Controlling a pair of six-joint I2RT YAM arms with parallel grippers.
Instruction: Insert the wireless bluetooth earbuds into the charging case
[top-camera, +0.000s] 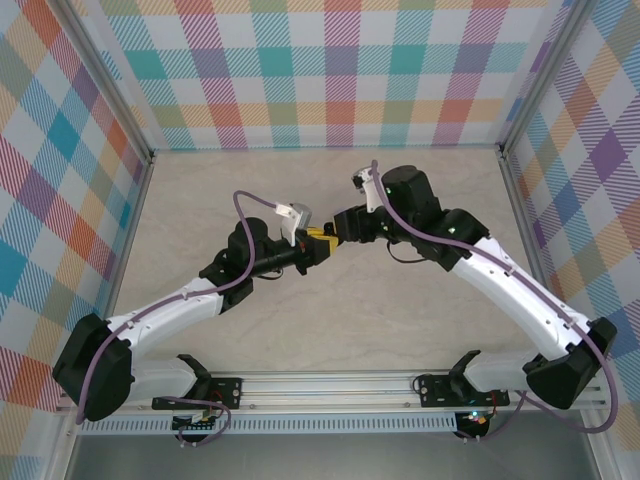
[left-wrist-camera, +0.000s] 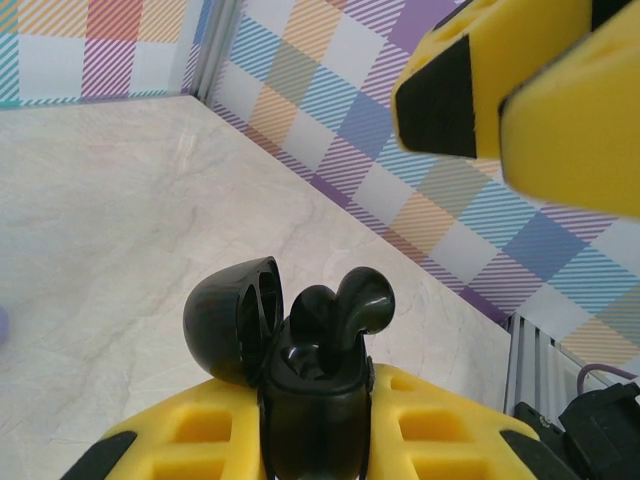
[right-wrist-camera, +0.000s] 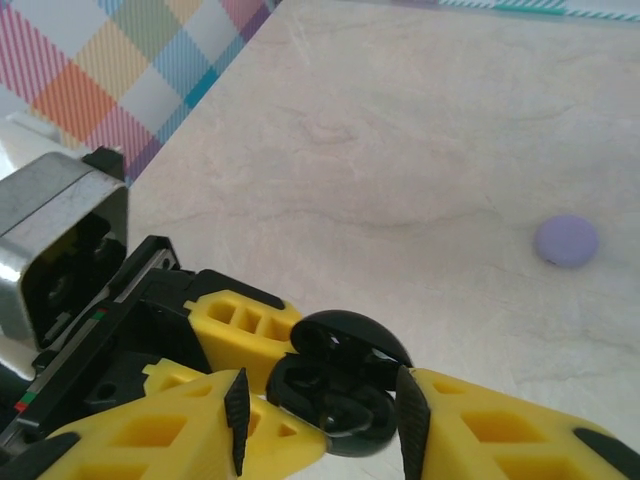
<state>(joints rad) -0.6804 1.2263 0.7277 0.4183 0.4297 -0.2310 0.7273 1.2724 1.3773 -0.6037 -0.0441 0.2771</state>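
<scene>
My left claw is pinching the black case, held off the counter with its lid open. One black bud stands in the case but sits proud, which I judge as not yet seated. I cannot tell whether the dark shape beside it is a second bud.

My right claw hangs near the case, spread and holding nothing. A round lilac item lies on the counter well apart; whether it is a case or a bud is unclear.

Outstanding, in my judgement: press the bud home, then deal with the lilac one.
</scene>
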